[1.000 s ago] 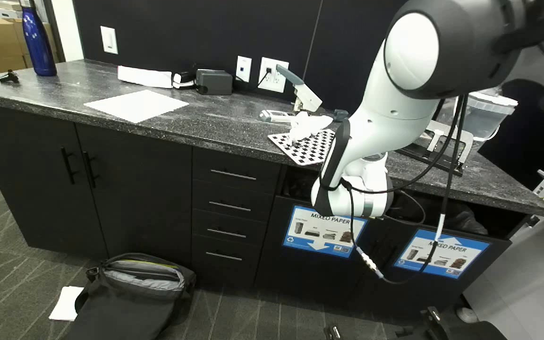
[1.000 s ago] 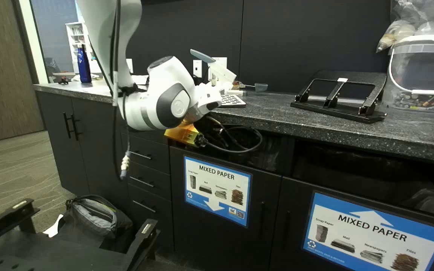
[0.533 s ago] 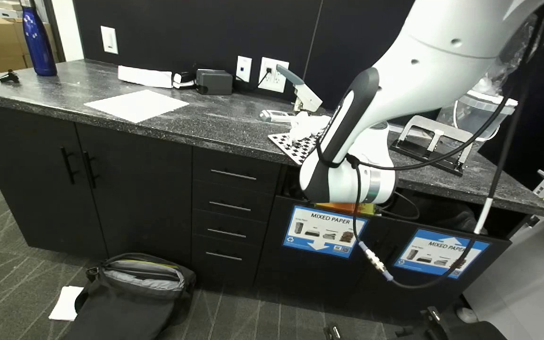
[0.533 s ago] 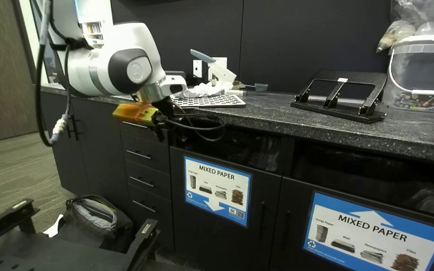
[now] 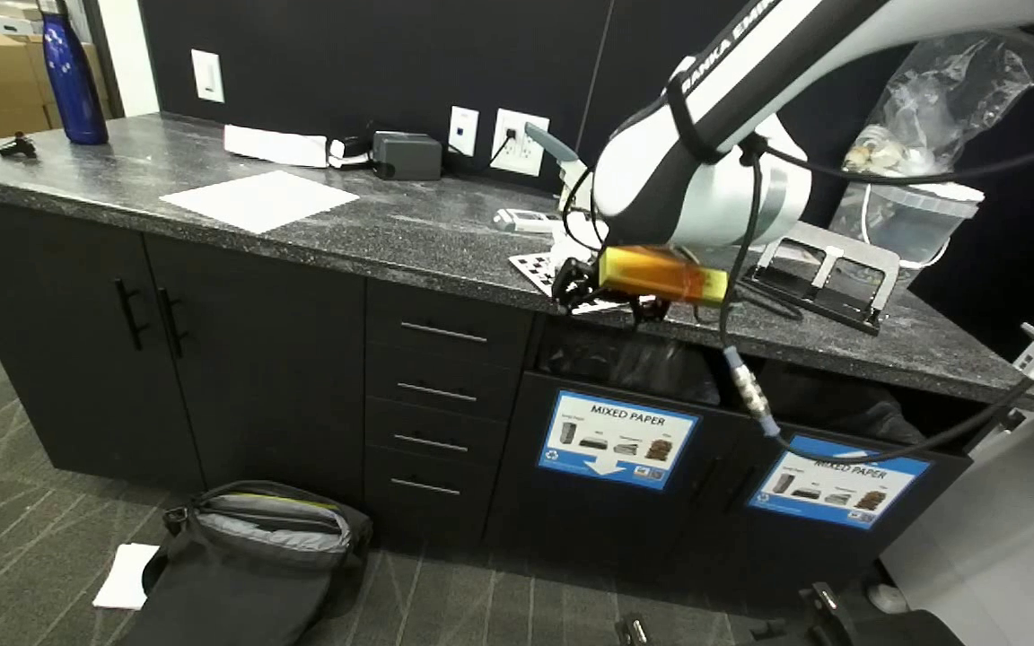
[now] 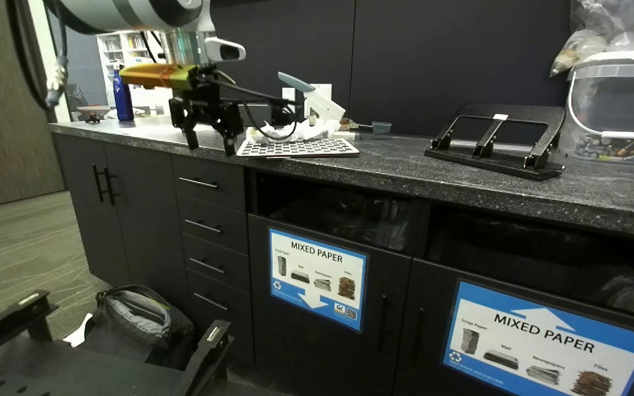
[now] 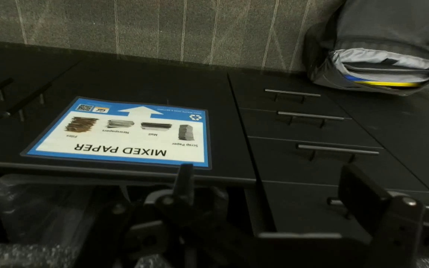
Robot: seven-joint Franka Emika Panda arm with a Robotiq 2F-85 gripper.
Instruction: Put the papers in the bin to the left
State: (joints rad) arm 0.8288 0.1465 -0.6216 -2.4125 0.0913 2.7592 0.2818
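Note:
Several crumpled white papers [image 6: 306, 131] lie on and behind the checkered board on the counter. In an exterior view the papers [image 5: 568, 242] are partly hidden behind my gripper. My gripper [image 6: 211, 146] is open and empty, pointing down, higher than the bin's opening and near the counter's front edge. In the wrist view the gripper [image 7: 266, 178] shows its fingers wide apart with nothing between them. The left bin [image 6: 306, 352] has a dark front with a blue-and-white MIXED PAPER label [image 6: 317, 278]. Its label also shows upside down in the wrist view [image 7: 125, 134]. No paper shows inside the bin.
The checkered board [image 6: 300, 147] lies at the counter's front edge [image 5: 445, 280]. A similar bin with its label [image 6: 548, 338] stands to the right. A black stand [image 6: 496, 143], a clear bucket [image 6: 617, 110] and a light-coloured stapler-like tool [image 6: 322, 104] are on the counter. A bag [image 5: 257, 556] lies on the floor.
My gripper has risen from the left bin's opening to above counter-edge height and turned to point down. Its fingers, hidden earlier, now show open. The papers on the counter look unmoved.

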